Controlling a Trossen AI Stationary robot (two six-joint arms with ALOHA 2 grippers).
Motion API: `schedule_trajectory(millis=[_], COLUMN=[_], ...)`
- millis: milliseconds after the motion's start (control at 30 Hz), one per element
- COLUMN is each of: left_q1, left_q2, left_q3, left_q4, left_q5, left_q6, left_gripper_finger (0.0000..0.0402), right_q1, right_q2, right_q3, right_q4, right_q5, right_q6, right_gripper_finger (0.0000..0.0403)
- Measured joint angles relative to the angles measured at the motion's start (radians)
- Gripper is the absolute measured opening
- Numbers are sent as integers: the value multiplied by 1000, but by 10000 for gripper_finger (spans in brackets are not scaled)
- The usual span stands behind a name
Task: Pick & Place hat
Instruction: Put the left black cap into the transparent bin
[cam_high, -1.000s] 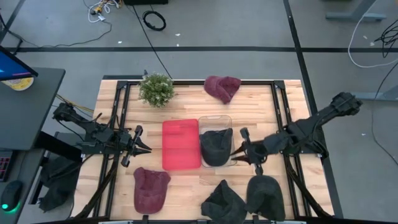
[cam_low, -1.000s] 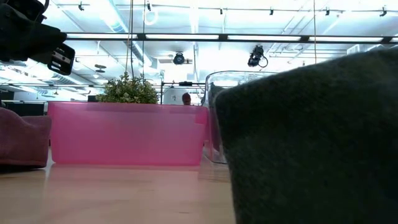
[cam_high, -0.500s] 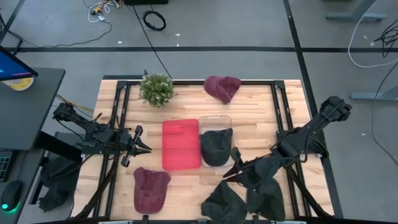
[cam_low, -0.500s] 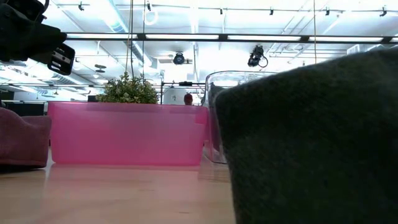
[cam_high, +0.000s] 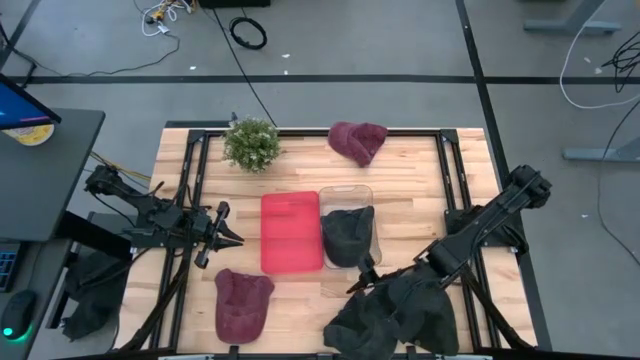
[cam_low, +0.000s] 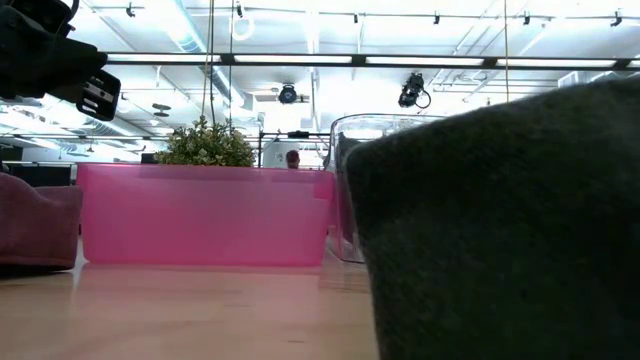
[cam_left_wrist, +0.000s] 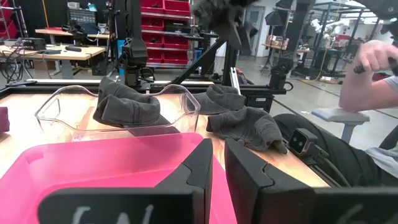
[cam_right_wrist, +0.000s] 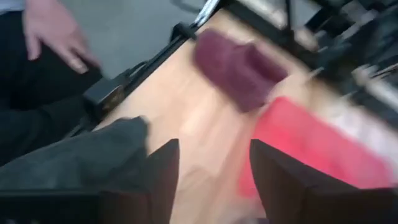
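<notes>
Hat (cam_high: 360, 325) at six o'clock is next: right claw (cam_high: 362, 284) hovers open above it, ready to descend and close.

Two dark grey knit hats (cam_high: 385, 318) lie crumpled just under the right end effector (cam_high: 362, 283); another dark hat (cam_high: 347, 235) sits in the clear bin (cam_high: 345, 192) just beyond it.

Both arms are black, built of jointed segments. The left gripper (cam_high: 228, 238) shows two flat dark fingers (cam_left_wrist: 198, 167); the right gripper (cam_right_wrist: 211, 167) has broad, blocky black fingers (cam_right_wrist: 278, 171).
</notes>
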Motion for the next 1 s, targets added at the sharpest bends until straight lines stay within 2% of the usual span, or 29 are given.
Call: schedule_trajectory(millis=[133,300,467,633,1000], left_q1=[0,0,0,0,0], left_q2=[0,0,0,0,0], left_q3=[0,0,0,0,0], left_q4=[0,0,0,0,0], left_q5=[0,0,0,0,0], left_q6=[0,0,0,0,0], left_gripper_finger=[44,44,44,44,44], right_q1=[4,25,54,69,74], right_q2=[77,147,186,242,341], right_q3=[0,0,0,0,0], right_q4=[1,3,8,30,75], right_q5=[-104,-188,-195,-259,-298], right_q6=[71,155,242,304,334], right_gripper_finger=[227,230,219,206,191])
